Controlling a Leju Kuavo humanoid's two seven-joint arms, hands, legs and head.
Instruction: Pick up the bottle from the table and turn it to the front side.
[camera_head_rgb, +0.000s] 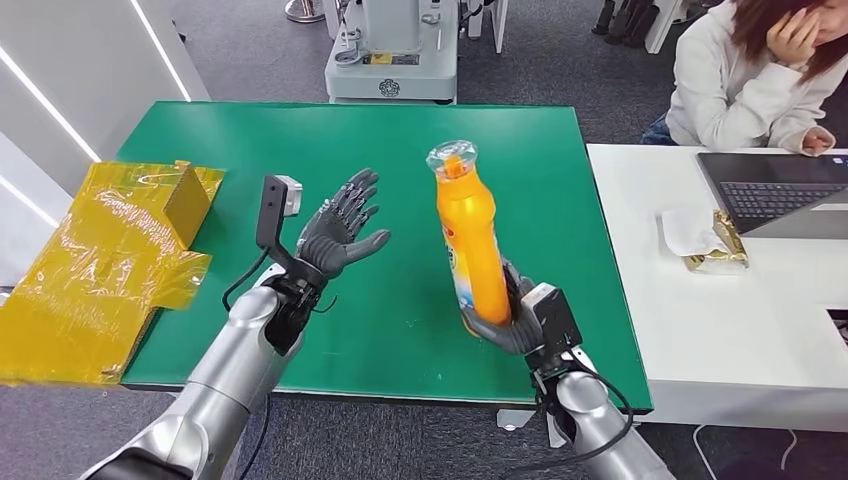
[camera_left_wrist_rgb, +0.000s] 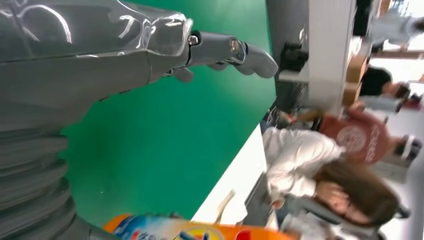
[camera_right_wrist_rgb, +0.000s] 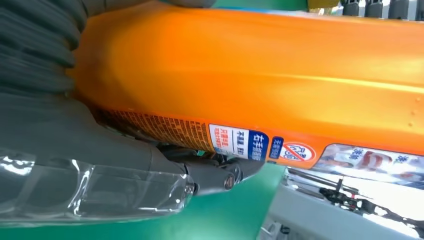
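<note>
Gripping orange bottle (camera_head_rgb: 472, 240) base, right hand (camera_head_rgb: 512, 320) near table (camera_head_rgb: 300, 130) front edge; left hand (camera_head_rgb: 343, 232) spread, apart.

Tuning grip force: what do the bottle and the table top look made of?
Bottle: looks like glossy orange plastic with printed labels; the right wrist view shows soft highlights along its wall. Held by the right hand.
Table: green matte covering, no glare; material underneath unclear.

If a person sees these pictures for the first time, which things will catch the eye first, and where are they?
First comes the orange bottle, held up above the green table by the right hand, which grips its lower end. Next is the left hand, raised beside it with fingers spread and holding nothing. At the table's left edge lies crumpled yellow plastic wrap.
</note>
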